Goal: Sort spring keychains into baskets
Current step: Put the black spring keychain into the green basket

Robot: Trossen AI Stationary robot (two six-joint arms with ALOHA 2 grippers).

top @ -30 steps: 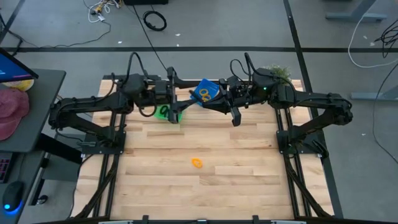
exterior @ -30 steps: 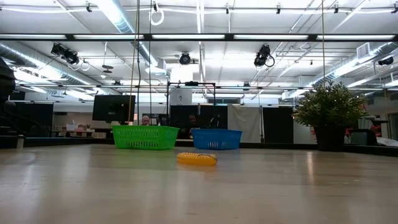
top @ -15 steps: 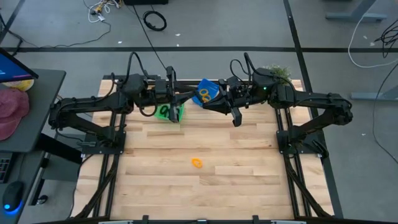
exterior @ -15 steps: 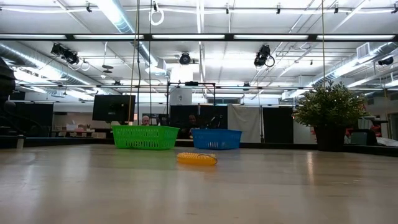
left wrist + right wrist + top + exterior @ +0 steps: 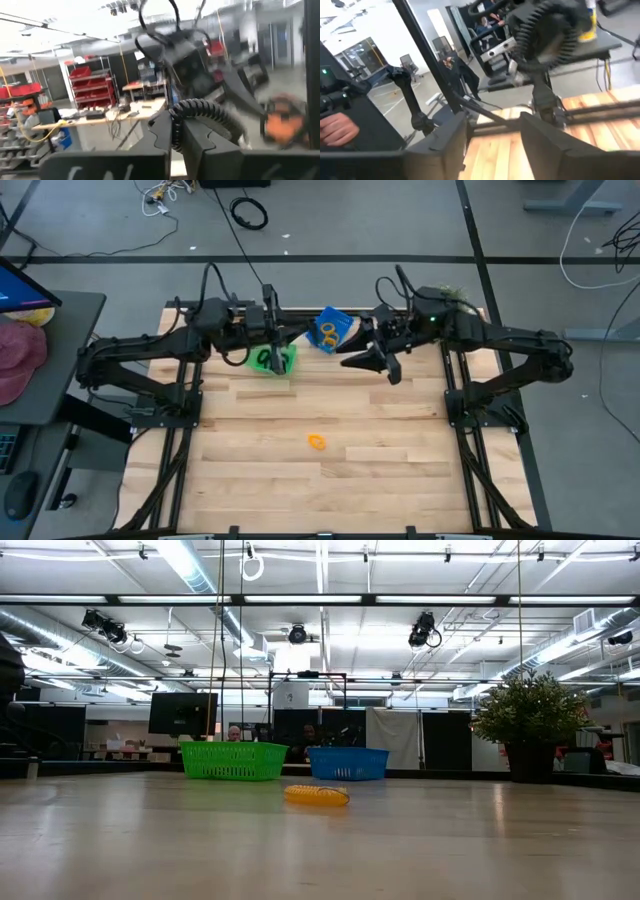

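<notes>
One orange spring keychain [image 5: 317, 442] [image 5: 316, 795] lies flat on the wooden table, near its middle. At the far side stand the green basket [image 5: 286, 363] [image 5: 234, 760], with black keychains [image 5: 266, 359] in it, and the blue basket [image 5: 340, 323] [image 5: 348, 763], with orange keychains [image 5: 326, 333]. My left gripper [image 5: 287, 338] [image 5: 172, 135] hovers shut over the green basket, holding a black spring keychain between its fingertips. My right gripper [image 5: 365, 368] [image 5: 492, 135] hangs open just near of the blue basket, with nothing between its fingers.
A potted plant [image 5: 452, 294] [image 5: 530, 725] stands at the table's far right corner. The arms' dark frames run along the left [image 5: 170, 430] and right [image 5: 480, 430] edges. Bare wood lies around the orange keychain toward the near edge.
My right gripper has opened and swung a little toward the near edge, away from the blue basket, its wrist turning. My left gripper has shut above the green basket. Baskets and the orange keychain stay put.
</notes>
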